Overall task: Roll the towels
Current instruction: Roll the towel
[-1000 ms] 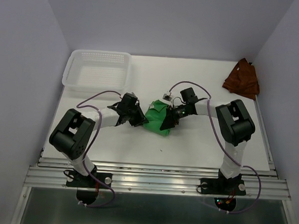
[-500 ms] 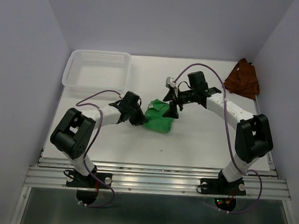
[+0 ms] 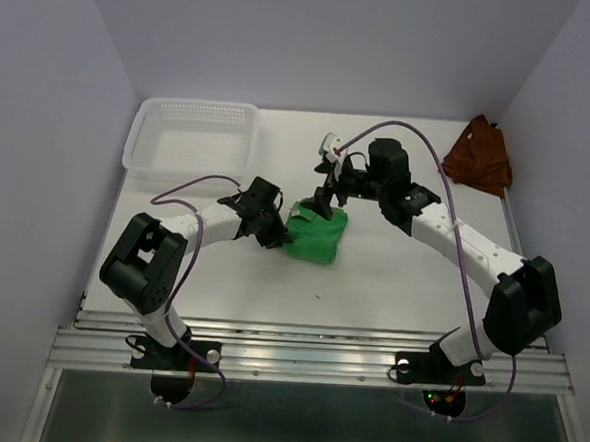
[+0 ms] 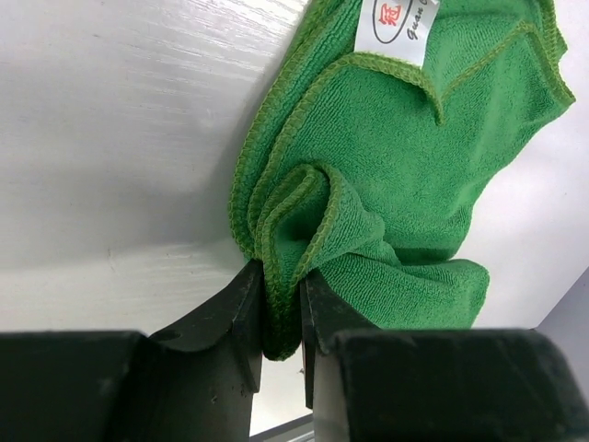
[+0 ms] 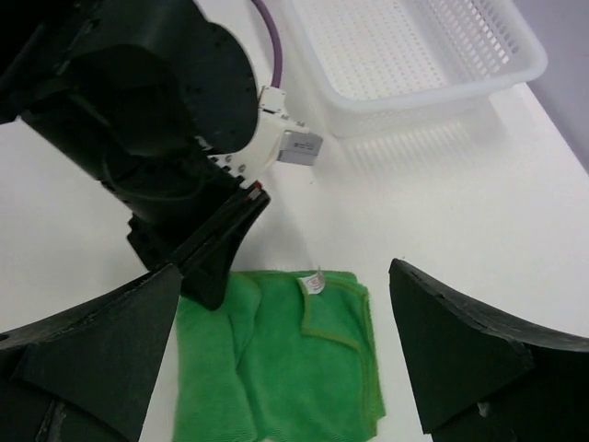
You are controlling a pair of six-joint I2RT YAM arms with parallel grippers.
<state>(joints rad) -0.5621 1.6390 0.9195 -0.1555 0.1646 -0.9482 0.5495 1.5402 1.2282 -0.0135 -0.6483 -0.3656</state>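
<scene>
The bright green towel [image 3: 316, 238] lies folded and partly bunched at mid-table. My left gripper [image 3: 277, 231] is shut on a gathered fold at its left edge; the left wrist view shows the cloth [image 4: 405, 166] pinched between the fingers of the gripper [image 4: 281, 281], white label [image 4: 396, 23] at the far side. My right gripper [image 3: 327, 196] hangs open over the towel's far edge, touching nothing. From the right wrist the green towel [image 5: 294, 368] sits below the wide-spread gripper [image 5: 285, 276]. The rust towel [image 3: 477, 155] lies crumpled at the far right corner.
A white perforated basket [image 3: 134, 156] stands at the far left; its wall [image 5: 433, 101] also shows in the right wrist view. The left arm's gripper head [image 5: 184, 184] sits close beside the right fingers. Grey walls enclose the table on three sides.
The right gripper has opened wide, let go of the green towel, and lifted back toward the far side. The left gripper has kept its hold on the towel's left edge.
</scene>
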